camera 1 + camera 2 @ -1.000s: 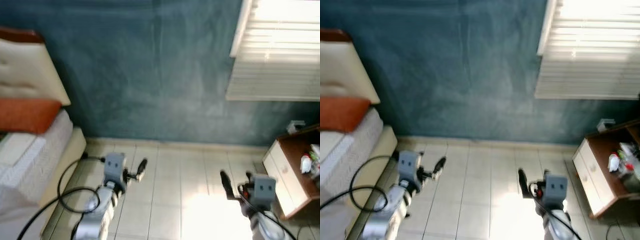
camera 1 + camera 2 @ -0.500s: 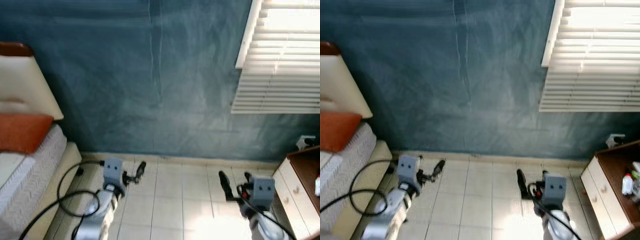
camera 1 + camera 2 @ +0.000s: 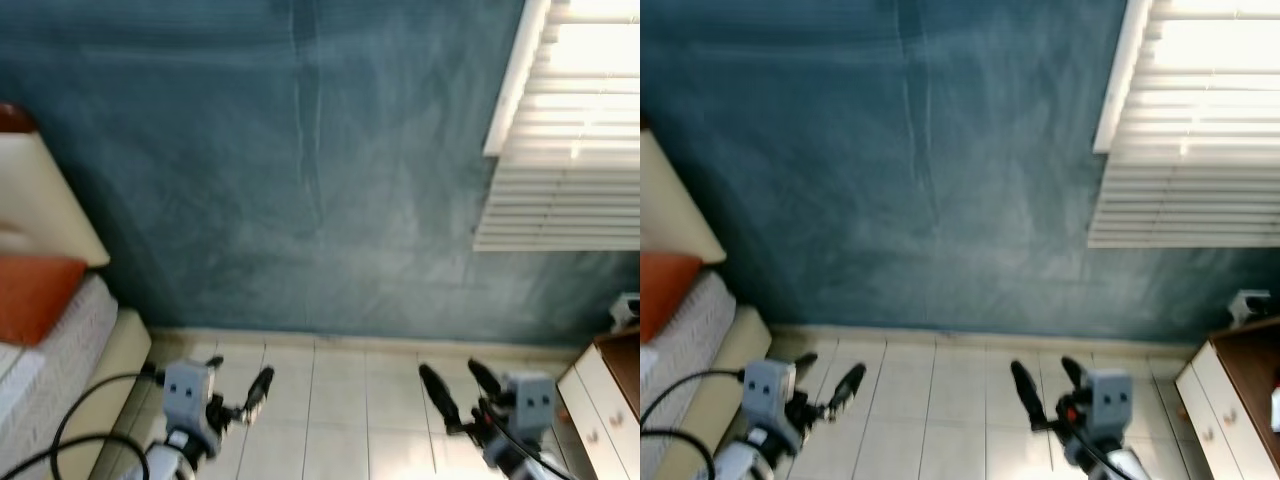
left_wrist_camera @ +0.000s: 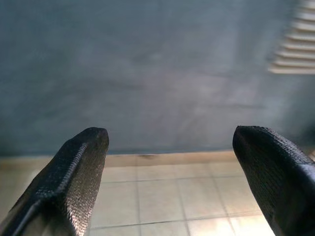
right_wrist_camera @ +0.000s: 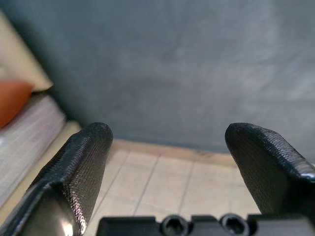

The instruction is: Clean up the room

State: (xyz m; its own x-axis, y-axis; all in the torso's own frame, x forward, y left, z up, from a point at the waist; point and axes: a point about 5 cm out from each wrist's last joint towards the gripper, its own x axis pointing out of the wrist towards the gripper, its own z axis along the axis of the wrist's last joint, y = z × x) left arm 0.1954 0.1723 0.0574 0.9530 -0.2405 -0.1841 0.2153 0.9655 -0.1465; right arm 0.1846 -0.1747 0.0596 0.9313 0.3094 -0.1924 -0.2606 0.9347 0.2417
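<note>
Left eye view: blue wall (image 3: 300, 180) ahead; white blinds (image 3: 570, 150) at upper right; tiled floor (image 3: 340, 400) below; the picture is a little soft

Left gripper (image 3: 240, 385): held high over the tiles near the bed; in the left wrist view its fingers (image 4: 74, 177) stand spread with only wall and floor between them; it grasps nothing

Right gripper (image 3: 460, 385): held high over the tiles toward the cabinet side; in the right wrist view its fingers (image 5: 74, 172) are likewise parted; nothing is gripped

Bed (image 3: 60, 350): at the robot's left; cream headboard (image 3: 45, 200) against the wall; orange pillow (image 3: 35, 295) on the mattress

Cable (image 3: 75, 410): black; loops over the bed edge just beside the left arm

Cabinet (image 3: 610, 385): white-fronted with a brown top; at the far right edge; a small white object (image 3: 625, 308) on the wall just above it

Task's thing: no stray item to tidy can be made out on the floor in front; the clutter, if any, is out of sight here

Risk: judged from the pictures, the cable could snag the left arm if the arm swings or the robot turns; the right arm could clip the cabinet corner on a turn toward it; the wall is near, so a step forward may bring the grippers against it
</note>
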